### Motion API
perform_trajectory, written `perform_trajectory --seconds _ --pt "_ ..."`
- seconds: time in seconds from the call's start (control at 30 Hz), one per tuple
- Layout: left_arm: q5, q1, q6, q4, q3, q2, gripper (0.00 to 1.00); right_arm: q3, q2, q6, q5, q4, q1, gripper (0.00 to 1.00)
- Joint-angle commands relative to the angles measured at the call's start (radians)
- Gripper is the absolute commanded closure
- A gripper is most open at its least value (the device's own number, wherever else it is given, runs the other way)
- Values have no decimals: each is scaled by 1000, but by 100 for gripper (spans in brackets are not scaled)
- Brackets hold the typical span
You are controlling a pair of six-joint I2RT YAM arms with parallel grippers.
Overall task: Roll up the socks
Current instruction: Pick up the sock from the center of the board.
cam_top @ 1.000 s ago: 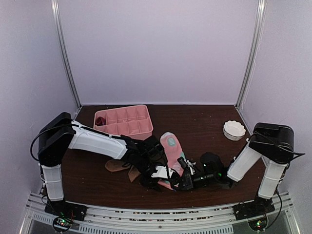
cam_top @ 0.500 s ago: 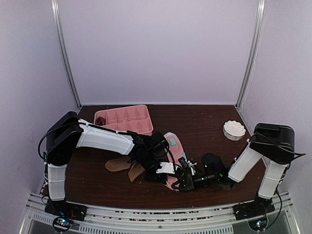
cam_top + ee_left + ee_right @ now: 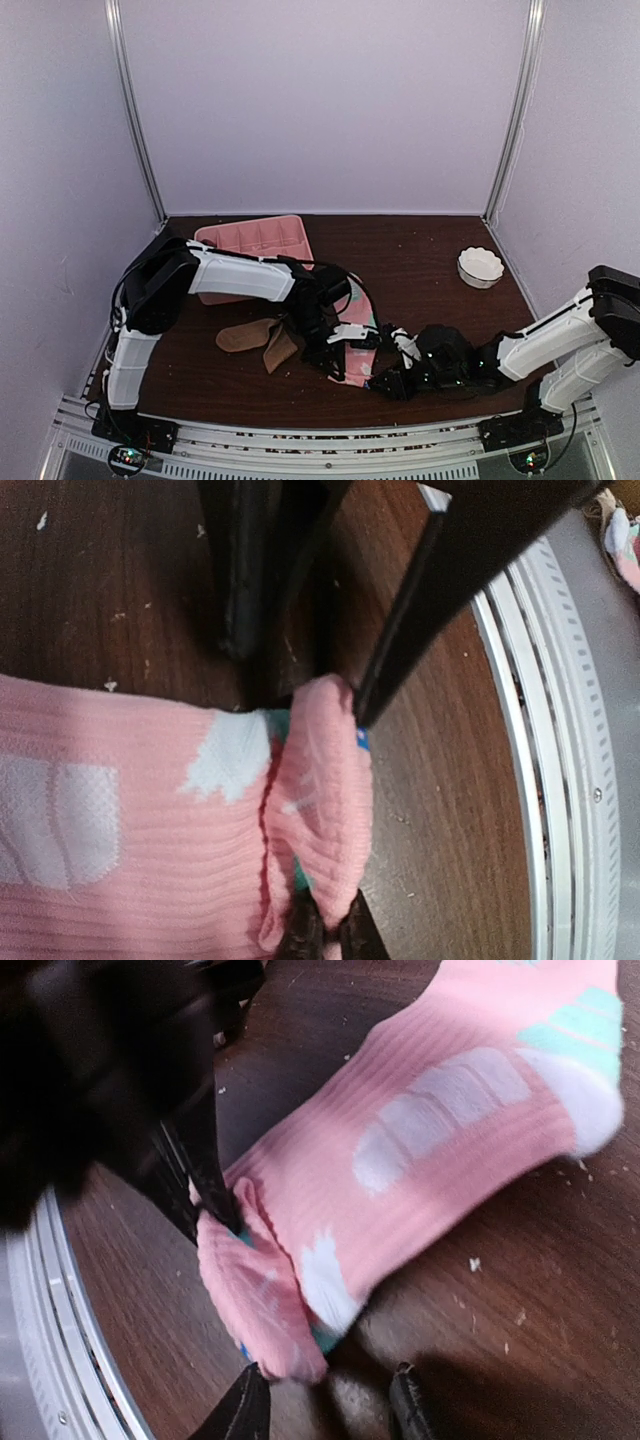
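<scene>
Pink sock [image 3: 358,362] [image 3: 120,820] [image 3: 440,1150]: flat near the middle of the surface's front edge, near end folded over.
Left end effector [image 3: 305,685]: clamped on that folded end.
Right end effector [image 3: 325,1400]: jaws apart, just beside the fold.
Tan socks [image 3: 255,338]: toward the left edge, near the Pink sock.

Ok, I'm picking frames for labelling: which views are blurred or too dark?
Top external: sharp and evenly lit, but murky around the pink sock. Left wrist: sock ribbing crisp, top edge dark. Right wrist: blurred throughout, upper-left corner lost in black.
</scene>
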Motion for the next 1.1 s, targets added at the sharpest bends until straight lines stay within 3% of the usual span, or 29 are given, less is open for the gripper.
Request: perform_trajectory --seconds 0.0,0.2,0.53,0.73,1.07 --pt "-57 19 -54 -143 0 90 100 -32 -115 -186 346 -206 152 59" --pt "-82 24 -60 -198 52 153 100 49 -167 -408 534 -314 318 58" --pt "-113 33 -69 -263 117 213 100 312 43 -668 752 -525 497 59" --pt "-61 41 -40 -339 185 262 100 368 138 -850 781 -526 479 59" --pt "-12 53 -9 -397 231 301 100 352 206 -947 763 -463 419 65"
